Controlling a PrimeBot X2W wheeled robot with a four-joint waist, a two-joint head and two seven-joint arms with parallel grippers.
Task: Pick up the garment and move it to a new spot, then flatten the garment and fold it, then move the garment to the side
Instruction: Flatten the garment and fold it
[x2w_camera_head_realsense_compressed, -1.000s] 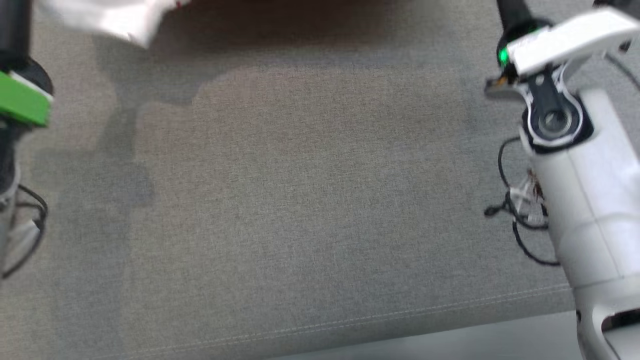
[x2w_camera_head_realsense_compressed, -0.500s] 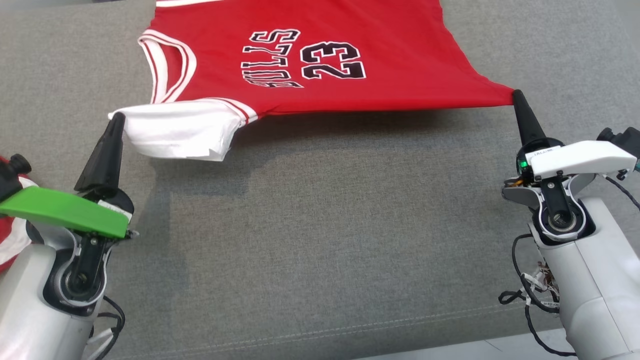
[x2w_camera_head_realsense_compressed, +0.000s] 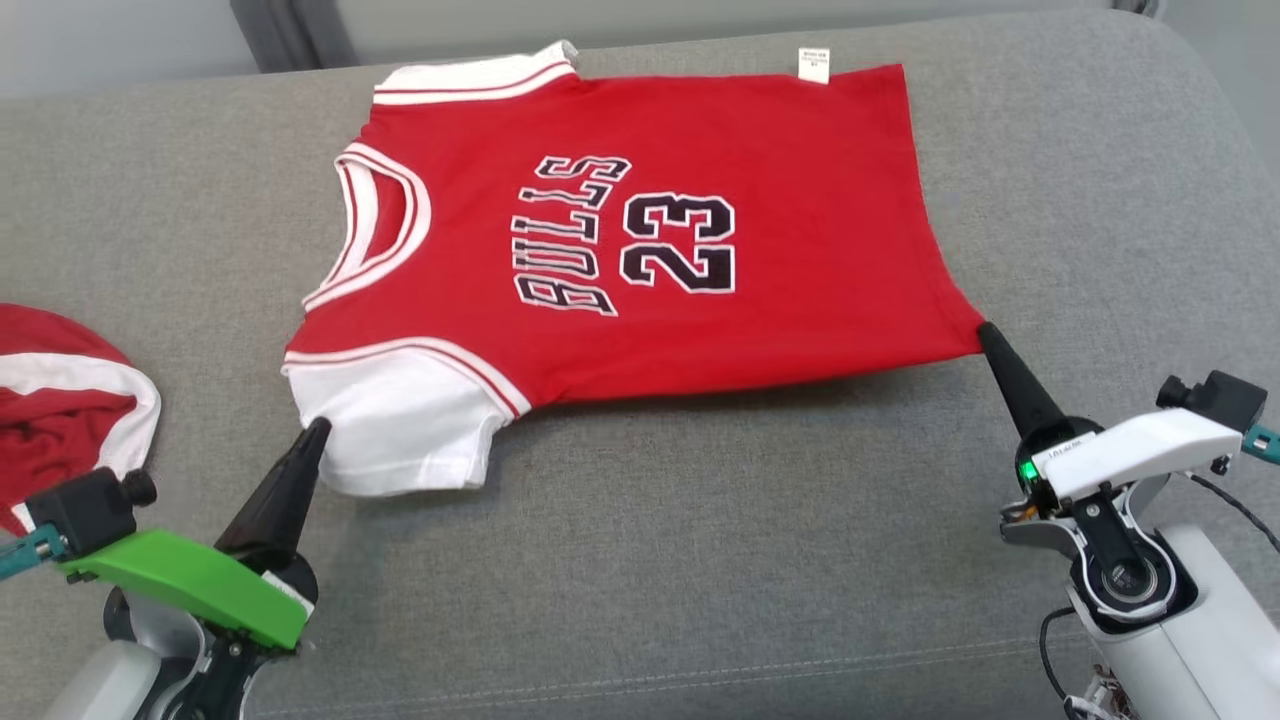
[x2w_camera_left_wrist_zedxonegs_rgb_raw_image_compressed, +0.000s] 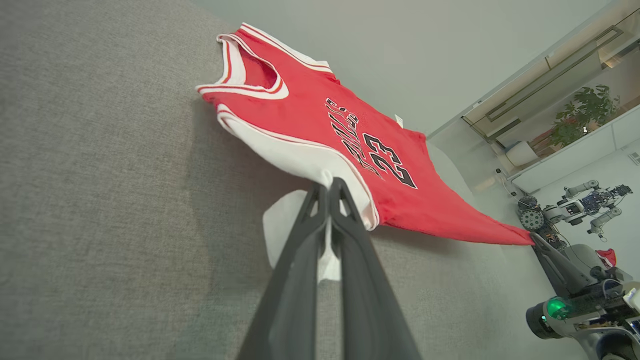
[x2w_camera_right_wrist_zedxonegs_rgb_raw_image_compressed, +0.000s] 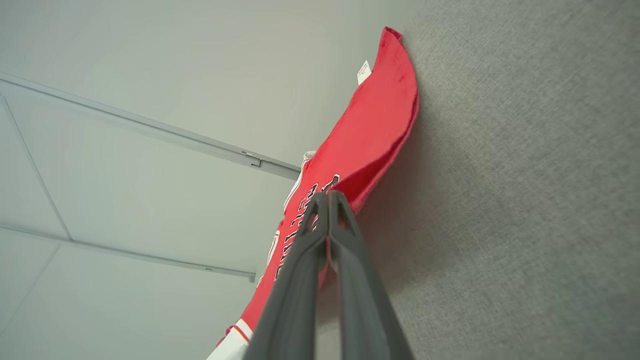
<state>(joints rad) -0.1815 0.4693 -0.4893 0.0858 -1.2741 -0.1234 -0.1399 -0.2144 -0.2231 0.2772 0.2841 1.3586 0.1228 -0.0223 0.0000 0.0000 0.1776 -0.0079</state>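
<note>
- A red basketball jersey – the garment (x2w_camera_head_realsense_compressed: 640, 240) – is seen in the upper middle of the head view, spread over a grey cushion (x2w_camera_head_realsense_compressed: 700, 580), with its neckline toward the left of the frame and its hem toward the right.
- "BULLS" and "23" are printed in black and white across the chest; the lettering is turned sideways in the frame.
- A white sleeve (x2w_camera_head_realsense_compressed: 400, 430) is seen at the garment's lower left corner, and a small white label (x2w_camera_head_realsense_compressed: 814, 64) at its upper right corner.
- The left gripper (x2w_camera_head_realsense_compressed: 318, 428), at the lower left of the frame, is pinched closed on the edge of the white sleeve; in the left wrist view white cloth is caught between the two dark fingers.
- The right gripper (x2w_camera_head_realsense_compressed: 985, 330), at the right of the frame, is pinched closed on the lower right hem corner – the red cloth is pulled to a point there.
- The near edge of the garment is held slightly off the cushion, and a shadow is cast beneath it.
- A second red-and-white cloth (x2w_camera_head_realsense_compressed: 60, 400) is seen bunched at the left edge of the head view, well apart from the garment.
</note>
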